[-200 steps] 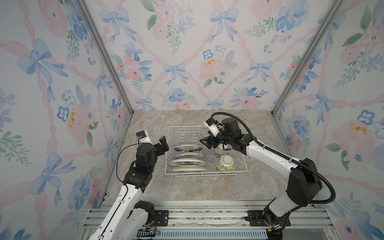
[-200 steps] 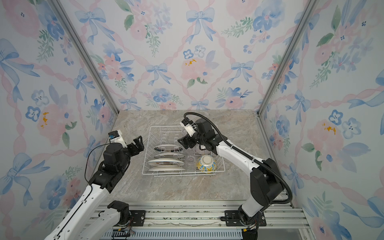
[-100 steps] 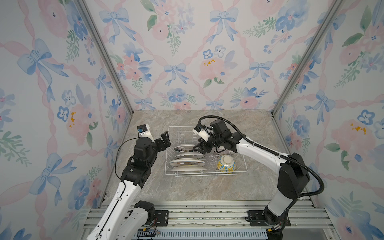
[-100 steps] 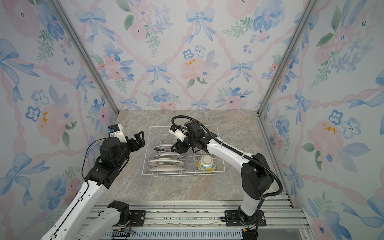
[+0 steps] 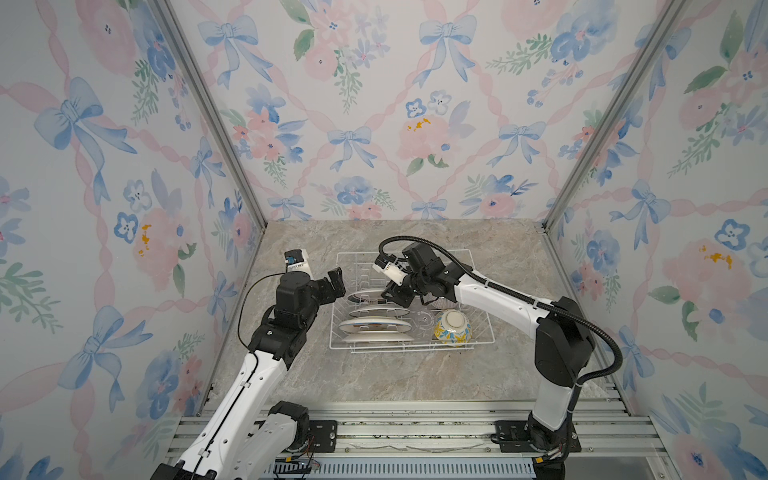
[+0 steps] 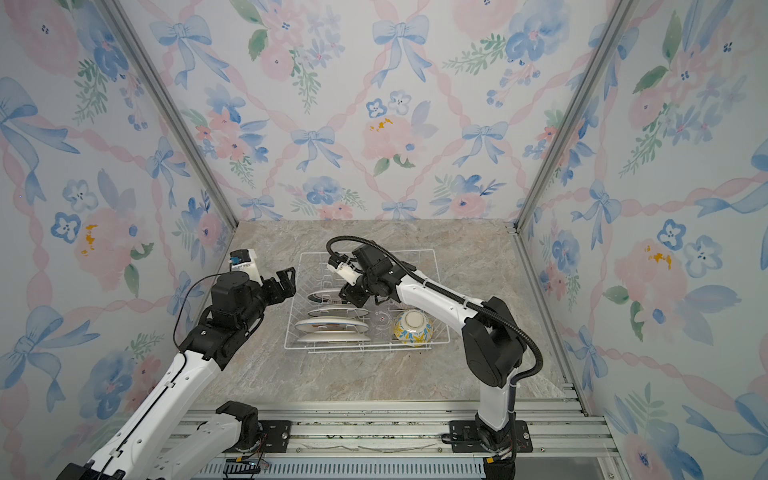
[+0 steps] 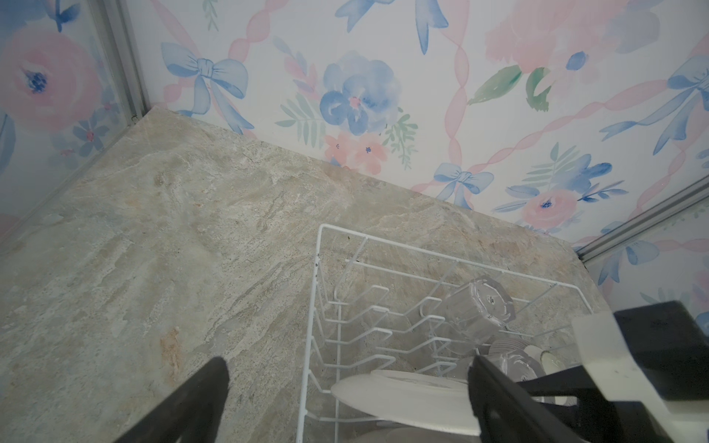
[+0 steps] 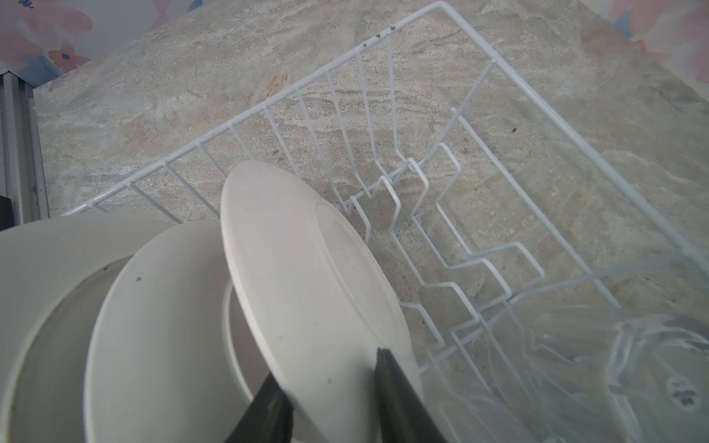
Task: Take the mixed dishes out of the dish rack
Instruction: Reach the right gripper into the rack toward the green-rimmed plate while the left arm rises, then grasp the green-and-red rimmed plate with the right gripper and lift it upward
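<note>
Worktop [image 5: 374, 374] of mottled stone is carrying the dish rack [image 8: 249, 111], which is lying under the right jaws. The left jaws are hanging wide apart, holding nothing, over the rack's side rim. The right jaws are straddling the rim of the nearest plate [image 8: 299, 268], one on each face; whether they are pressing it is not showing. Other plates [image 5: 372, 326] are standing just beyond it from those jaws, a yellow-blue bowl [image 5: 452, 328] is resting near them, and a clear glass [image 8: 614, 364] is lying just beside them.
</note>
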{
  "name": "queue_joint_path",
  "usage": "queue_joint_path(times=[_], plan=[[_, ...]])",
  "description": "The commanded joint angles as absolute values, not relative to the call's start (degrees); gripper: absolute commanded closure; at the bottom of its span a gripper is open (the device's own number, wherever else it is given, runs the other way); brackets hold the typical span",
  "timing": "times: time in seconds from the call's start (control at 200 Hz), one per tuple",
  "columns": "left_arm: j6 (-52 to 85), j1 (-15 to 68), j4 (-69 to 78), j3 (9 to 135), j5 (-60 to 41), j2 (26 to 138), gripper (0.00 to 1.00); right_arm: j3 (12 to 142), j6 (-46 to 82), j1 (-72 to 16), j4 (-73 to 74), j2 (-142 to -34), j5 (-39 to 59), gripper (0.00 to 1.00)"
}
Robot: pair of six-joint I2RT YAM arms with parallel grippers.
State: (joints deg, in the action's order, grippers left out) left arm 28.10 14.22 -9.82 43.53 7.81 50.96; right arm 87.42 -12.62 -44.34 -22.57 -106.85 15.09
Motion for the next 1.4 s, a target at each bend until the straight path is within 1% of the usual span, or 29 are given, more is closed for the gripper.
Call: queue_joint_path(times=[0.0,0.115,0.135,0.205,0.305,0.38,0.44,0.61,0.645,0.705,0.74,0.795,0.865,0.97,1.07,1.145,1.205,1.395], plan=[[27.13,14.41,-9.03,42.63,7.9,50.0,0.02,89.37,-14.78,-44.91,-24.91,-108.22,13.85,0.68],[27.32,14.41,-8.71,42.63,7.98,49.74,0.02,91.72,-15.51,-44.99,-26.91,-109.58,12.31,0.82],[27.38,14.41,-8.64,40.85,8.0,49.66,0.02,92.04,-15.55,-45.08,-26.97,-109.7,12.16,0.82],[27.51,14.41,-8.52,40.52,8.01,49.57,0.02,92.31,-16.2,-45.41,-26.87,-110.02,12.07,0.82],[27.52,14.41,-8.38,40.06,7.75,49.48,0.02,92.8,-17.35,-45.92,-26.96,-110.69,11.61,0.8],[27.62,14.41,-8.37,39.79,7.65,49.17,0.02,93.76,-18.07,-46.08,-27.97,-111.54,12.03,0.73],[27.69,14.41,-8.36,39.56,7.65,48.98,0.02,94.46,-18.43,-46.15,-28.6,-112.2,12.26,0.65],[27.95,14.41,-7.63,38.41,7.99,48.51,0.02,94.75,-19.54,-46.23,-28.39,-112.98,12.98,0.65],[28.0,14.41,-7.42,38.09,8.0,48.52,0.02,94.86,-19.81,-46.27,-28.33,-113.02,13.18,0.66],[28.2,14.41,-7.3,37.97,7.93,48.68,0.02,95.09,-20.16,-46.35,-28.3,-112.94,13.1,0.74],[28.2,14.41,-7.29,37.97,7.83,48.78,0.02,95.1,-20.37,-46.43,-28.22,-112.69,12.92,0.77],[28.37,14.37,-7.31,37.92,7.66,48.78,0.02,94.9,-20.8,-46.52,-27.98,-111.96,12.64,0.78],[28.56,14.41,-7.27,37.8,7.73,48.78,0.02,94.43,-21.58,-46.75,-27.7,-110.83,11.96,0.84],[28.57,14.41,-7.18,37.73,7.56,48.61,0.02,93.31,-22.7,-47.05,-26.84,-109.01,10.11,0.86],[28.65,14.41,-7.21,37.66,7.64,48.37,0.02,92.42,-22.86,-47.18,-25.45,-107.18,8.1,0.92],[28.9,14.41,-6.88,37.53,7.69,48.38,0.02,91.79,-22.3,-47.11,-23.78,-105.86,6.61,0.92],[29.05,14.4,-6.86,37.65,7.49,48.36,0.02,91.36,-21.9,-47.12,-22.67,-104.85,5.65,1.0],[29.88,14.41,-6.75,37.84,7.08,48.16,0.02,89.87,-18.81,-47.12,-18.17,-101.3,0.84,1.0]])
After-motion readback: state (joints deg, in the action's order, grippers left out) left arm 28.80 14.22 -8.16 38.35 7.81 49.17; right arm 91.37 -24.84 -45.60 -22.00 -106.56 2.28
